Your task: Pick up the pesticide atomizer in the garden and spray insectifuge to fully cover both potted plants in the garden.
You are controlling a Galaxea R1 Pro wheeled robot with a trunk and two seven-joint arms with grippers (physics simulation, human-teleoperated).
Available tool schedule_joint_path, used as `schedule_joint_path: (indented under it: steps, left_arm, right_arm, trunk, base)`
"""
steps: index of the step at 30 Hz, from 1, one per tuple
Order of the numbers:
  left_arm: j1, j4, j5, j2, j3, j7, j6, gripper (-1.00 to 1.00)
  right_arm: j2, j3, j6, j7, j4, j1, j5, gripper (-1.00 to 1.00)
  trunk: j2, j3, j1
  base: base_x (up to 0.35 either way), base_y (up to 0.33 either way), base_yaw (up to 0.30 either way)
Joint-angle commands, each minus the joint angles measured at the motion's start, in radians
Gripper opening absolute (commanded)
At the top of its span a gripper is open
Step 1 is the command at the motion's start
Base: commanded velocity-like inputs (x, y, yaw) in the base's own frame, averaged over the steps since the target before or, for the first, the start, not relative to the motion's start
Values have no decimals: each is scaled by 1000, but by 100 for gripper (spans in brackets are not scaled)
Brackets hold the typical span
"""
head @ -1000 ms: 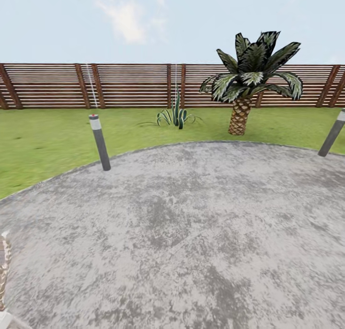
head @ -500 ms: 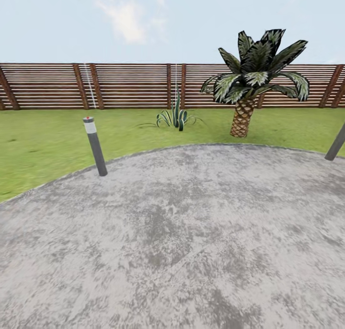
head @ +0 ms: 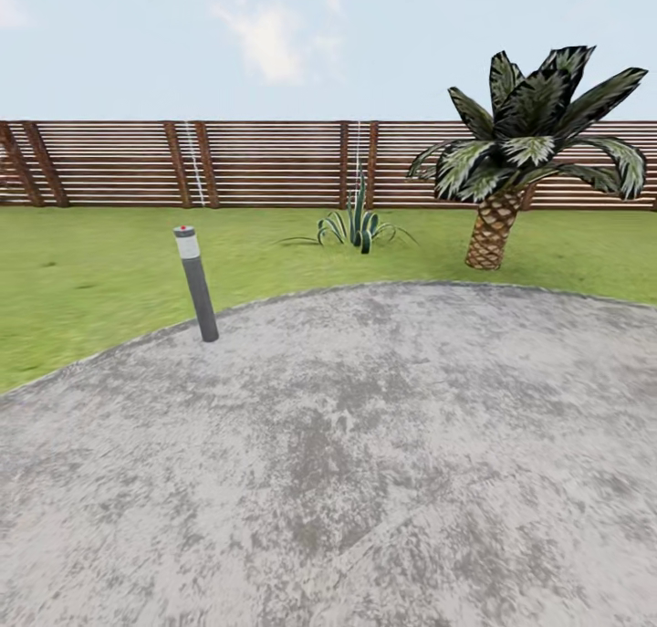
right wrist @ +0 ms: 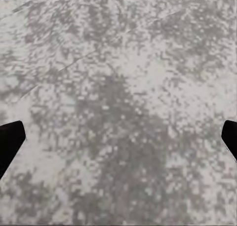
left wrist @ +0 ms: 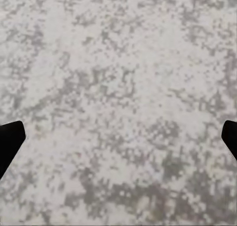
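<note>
The pesticide atomizer and the two potted plants are out of view. In the head view the garden's round grey patio (head: 365, 463) spreads in front of me, with green lawn (head: 82, 280) behind it. In the left wrist view my left gripper (left wrist: 118, 142) hangs open over bare patio stone, its dark fingertips (left wrist: 10, 142) far apart at the picture's edges. My right gripper (right wrist: 118, 142) is open too, with its fingertips (right wrist: 10, 142) spread wide above the stone. Neither holds anything.
A grey lamp post (head: 197, 283) with a red dot stands at the patio's left rim. A big palm (head: 511, 161) grows at the back right. A spiky green plant (head: 358, 225) sits in the lawn before the brown slatted fence (head: 265, 163), with no pot visible.
The whole head picture has shifted, so the camera has moved. The second lamp post at the right edge and a rope-like thing at the lower left have left the picture.
</note>
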Motion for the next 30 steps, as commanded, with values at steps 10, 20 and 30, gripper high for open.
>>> schedule_joint_path:
  steps: [10, 20, 30]
  left_arm:
    - [-1, 1, 4, 0, 0, 0, -4, 100]
    - [-1, 1, 4, 0, 0, 0, -5, 100]
    - [-1, 1, 4, 0, 0, 0, -6, 100]
  right_arm:
    - [0, -1, -3, -1, 1, 0, 0, 100]
    - [0, -1, -3, -1, 1, 0, 0, 100]
    - [0, -1, -3, -1, 1, 0, 0, 100]
  trunk:
    - [0, -1, 0]
    - [0, -1, 0]
    - [0, -1, 0]
  base:
    - [336, 0, 271]
    - [336, 0, 273]
    - [336, 0, 273]
